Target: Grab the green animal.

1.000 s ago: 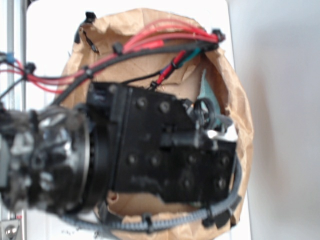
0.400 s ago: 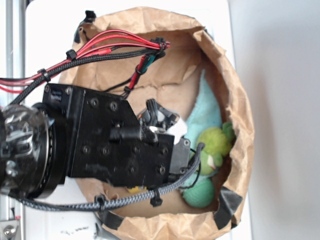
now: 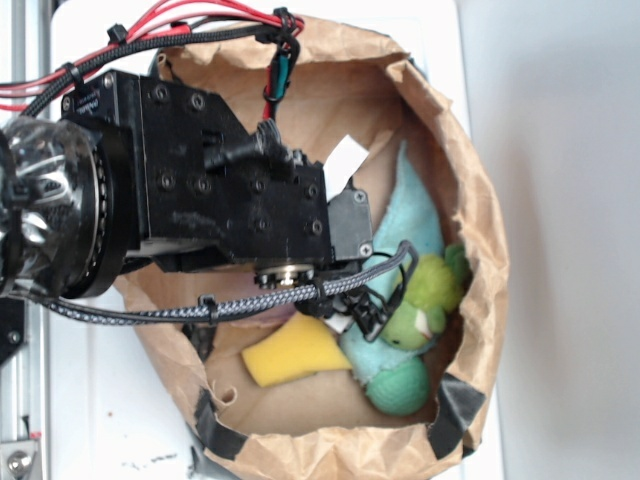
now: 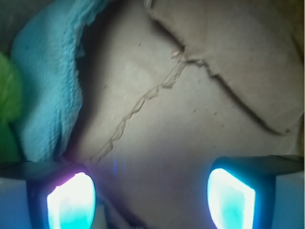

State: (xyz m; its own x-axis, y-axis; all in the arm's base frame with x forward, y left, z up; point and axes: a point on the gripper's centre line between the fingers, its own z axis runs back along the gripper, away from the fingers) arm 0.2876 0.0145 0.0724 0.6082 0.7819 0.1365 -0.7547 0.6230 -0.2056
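The green animal (image 3: pixel 428 298) is a lime plush lying against the right inner wall of the brown paper bag (image 3: pixel 487 215), with its pale beak turned toward the bag's bottom edge. In the wrist view only a blurred lime patch of the green animal (image 4: pixel 8 98) shows at the far left edge. My gripper (image 4: pixel 150 193) is open inside the bag, with bare brown paper between its glowing fingertips. It stands apart from the toy, with the teal cloth between them. In the exterior view the dark fingers show just below the arm's black body (image 3: pixel 230 190).
A light teal cloth (image 3: pixel 412 215) lies along the bag's right side, and in the wrist view the cloth (image 4: pixel 47 90) is left of the fingers. A darker green ball (image 3: pixel 400 385) and a yellow sponge (image 3: pixel 295 352) rest near the bag's lower edge. Cables (image 3: pixel 280 295) cross the opening.
The arm has moved up and to the left in the exterior view. That uncovered the plush, the cloth and the ball, then the yellow sponge.
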